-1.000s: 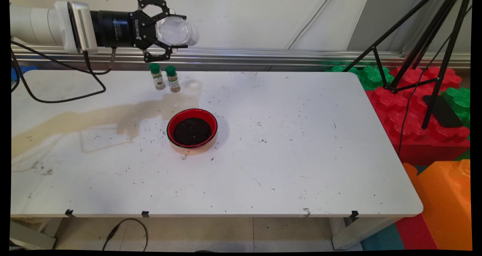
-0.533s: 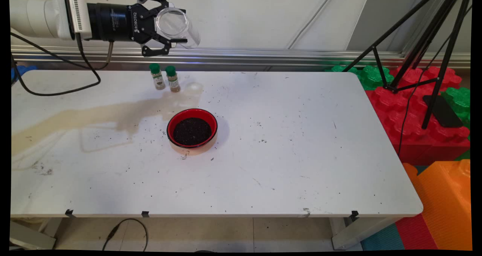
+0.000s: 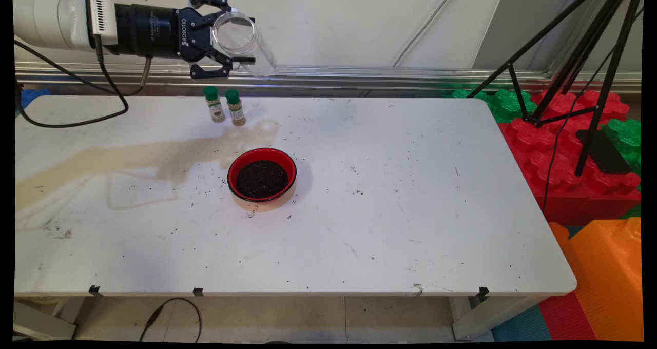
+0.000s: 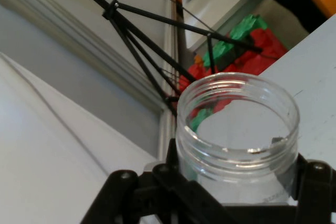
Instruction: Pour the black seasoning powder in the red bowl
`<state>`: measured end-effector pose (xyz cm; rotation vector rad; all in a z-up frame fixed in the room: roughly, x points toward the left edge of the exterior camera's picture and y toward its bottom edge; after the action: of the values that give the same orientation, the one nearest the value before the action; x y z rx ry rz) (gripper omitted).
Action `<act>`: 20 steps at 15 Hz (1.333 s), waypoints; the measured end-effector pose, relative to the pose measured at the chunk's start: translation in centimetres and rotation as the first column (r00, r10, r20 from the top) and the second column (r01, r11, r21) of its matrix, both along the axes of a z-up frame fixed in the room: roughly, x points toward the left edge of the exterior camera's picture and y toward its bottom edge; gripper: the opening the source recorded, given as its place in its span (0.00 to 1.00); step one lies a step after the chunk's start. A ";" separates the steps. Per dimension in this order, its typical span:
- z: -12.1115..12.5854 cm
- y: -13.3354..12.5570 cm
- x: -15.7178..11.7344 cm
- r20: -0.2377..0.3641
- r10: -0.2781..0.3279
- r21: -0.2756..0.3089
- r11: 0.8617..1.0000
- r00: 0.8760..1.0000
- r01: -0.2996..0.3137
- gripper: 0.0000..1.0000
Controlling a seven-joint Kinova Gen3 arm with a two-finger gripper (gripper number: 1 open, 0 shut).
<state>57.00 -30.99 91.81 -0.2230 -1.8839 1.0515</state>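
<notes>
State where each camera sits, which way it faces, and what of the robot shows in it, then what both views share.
Main view: fixed above the table's near side, looking down across the white table to the wall; shows the arm entering from the upper left and its gripper holding a clear jar above two spice bottles and a red bowl.
Hand view: on the hand, looking along the gripper; black linkage at the bottom.
Shared: the jar, tripod and coloured blocks.

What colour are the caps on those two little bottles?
Green, on both spice bottles; clearest in the main view.
</notes>
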 end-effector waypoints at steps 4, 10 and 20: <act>-0.1 0.2 -0.2 -0.027 -0.011 0.065 0.998 1.000 0.013 0.00; -0.6 0.2 -0.5 -0.076 -0.001 0.176 0.984 0.997 0.015 0.00; -2.7 -1.0 -0.3 -0.166 0.102 0.357 0.933 0.981 -0.037 0.00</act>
<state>56.72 -32.00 89.14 0.1461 -1.8845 0.7335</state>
